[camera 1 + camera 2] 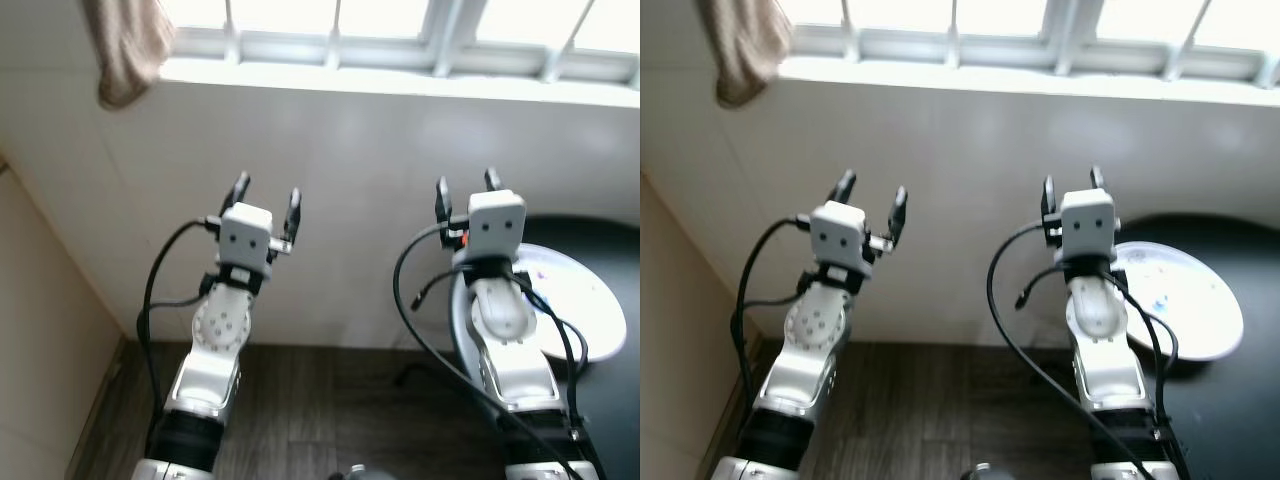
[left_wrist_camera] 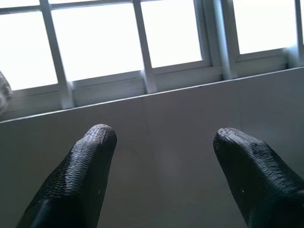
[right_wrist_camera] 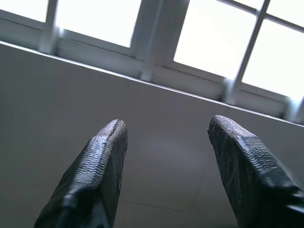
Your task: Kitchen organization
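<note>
While both spread, left claw and right claw before white wall, plate beside right arm.

the right arm hides part of the white plate; the hanging cloth is cut off.

Looking down from the head, both eye views sharing the white wall, window sill and dark floor. Looking up from each wrist, close along the fingers, both facing that wall and the window.
</note>
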You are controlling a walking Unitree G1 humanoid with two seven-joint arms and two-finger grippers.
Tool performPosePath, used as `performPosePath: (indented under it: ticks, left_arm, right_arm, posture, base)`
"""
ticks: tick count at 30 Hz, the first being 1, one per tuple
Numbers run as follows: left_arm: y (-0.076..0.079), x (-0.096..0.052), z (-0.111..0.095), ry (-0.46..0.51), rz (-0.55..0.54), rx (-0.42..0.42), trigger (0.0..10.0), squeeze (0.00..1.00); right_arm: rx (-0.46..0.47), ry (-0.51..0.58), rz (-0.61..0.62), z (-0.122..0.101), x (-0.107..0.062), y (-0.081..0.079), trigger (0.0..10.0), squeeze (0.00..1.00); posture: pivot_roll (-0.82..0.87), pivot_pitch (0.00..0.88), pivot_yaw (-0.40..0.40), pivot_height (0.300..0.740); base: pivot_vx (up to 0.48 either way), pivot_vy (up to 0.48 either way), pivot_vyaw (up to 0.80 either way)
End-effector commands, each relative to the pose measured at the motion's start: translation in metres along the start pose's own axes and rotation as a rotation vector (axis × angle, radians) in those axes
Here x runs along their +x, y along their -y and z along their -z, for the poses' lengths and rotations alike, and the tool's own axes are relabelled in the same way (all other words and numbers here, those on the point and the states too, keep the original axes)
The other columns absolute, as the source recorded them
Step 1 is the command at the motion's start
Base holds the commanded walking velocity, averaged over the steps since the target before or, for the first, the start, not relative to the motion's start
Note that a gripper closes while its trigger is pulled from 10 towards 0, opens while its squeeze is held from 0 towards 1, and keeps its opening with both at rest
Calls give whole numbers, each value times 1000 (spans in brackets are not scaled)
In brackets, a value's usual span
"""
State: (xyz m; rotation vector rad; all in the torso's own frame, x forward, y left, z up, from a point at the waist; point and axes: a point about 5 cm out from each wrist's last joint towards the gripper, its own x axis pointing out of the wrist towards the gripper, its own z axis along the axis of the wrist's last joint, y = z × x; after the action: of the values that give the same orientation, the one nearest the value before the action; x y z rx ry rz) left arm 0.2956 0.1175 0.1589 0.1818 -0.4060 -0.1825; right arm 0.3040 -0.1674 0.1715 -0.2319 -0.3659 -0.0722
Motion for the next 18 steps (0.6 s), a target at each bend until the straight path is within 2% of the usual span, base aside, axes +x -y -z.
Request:
performPosePath:
  ticks: [1,12,17,18]
  left_arm:
    - [3,1,0,-4,19,10,10000,0]
    - [5,1,3,-18,30,21,10000,0]
    - [5,0,4,-25,32,33,10000,0]
    - [4,0,4,-24,27,25,10000,0]
  right_arm:
    - [13,-13,17,1,3,3,10000,0]
    - [10,-28,30,4,3,3,10000,0]
    - [22,-99,72,15,2,9,10000,0]
    - [54,-136,100,20,2,12,10000,0]
  posture:
    - [-129,0,-40,740]
    - [-132,0,-38,740]
    - [-129,0,-38,740]
    - [-126,0,-38,740]
  base:
    - [0,0,-800]
    - [0,0,-800]
    - [0,-480,-800]
    - [0,-360,-800]
